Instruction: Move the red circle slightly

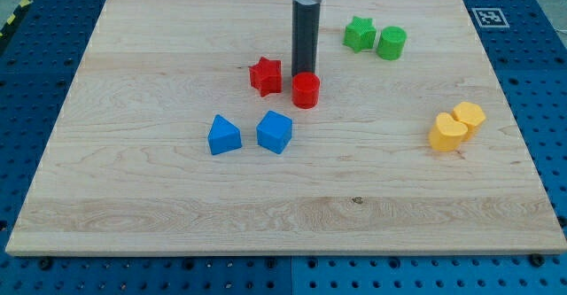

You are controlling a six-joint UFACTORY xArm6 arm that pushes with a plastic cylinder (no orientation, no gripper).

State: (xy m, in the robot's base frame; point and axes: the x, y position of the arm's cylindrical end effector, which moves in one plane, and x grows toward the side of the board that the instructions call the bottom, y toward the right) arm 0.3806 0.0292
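The red circle [306, 90] is a short red cylinder near the middle of the wooden board [159, 215]. My tip [305, 73] is the lower end of the dark rod; it stands just behind the red circle, on its upper side in the view, touching or almost touching it. The red star [265, 75] lies just to the left of the rod and the circle, a small gap apart.
A blue triangular block [224, 135] and a blue cube-like block [275, 132] lie below the red blocks. A green star [359, 34] and a green cylinder [391, 43] are at the upper right. Two yellow blocks [457, 125] touch at the right.
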